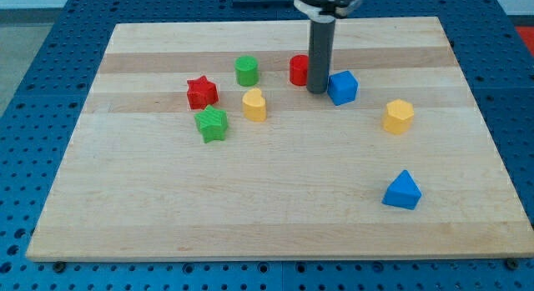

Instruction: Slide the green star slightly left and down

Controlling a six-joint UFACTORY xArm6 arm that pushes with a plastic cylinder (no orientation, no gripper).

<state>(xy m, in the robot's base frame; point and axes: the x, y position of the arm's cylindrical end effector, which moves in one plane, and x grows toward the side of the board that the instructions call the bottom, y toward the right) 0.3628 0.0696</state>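
Note:
The green star point(212, 123) lies on the wooden board point(275, 199), left of centre, just below the red star point(201, 92) and left of the yellow heart-shaped block point(254, 104). My tip point(316, 91) stands well to the right of the green star, between the red cylinder point(299, 70) and the blue cube point(342, 87), close to both. The rod partly hides the red cylinder's right side.
A green cylinder point(246, 71) stands above the yellow heart. A yellow hexagonal block point(399, 116) sits at the right. A blue triangular block point(403, 191) lies at the lower right. A blue perforated table surrounds the board.

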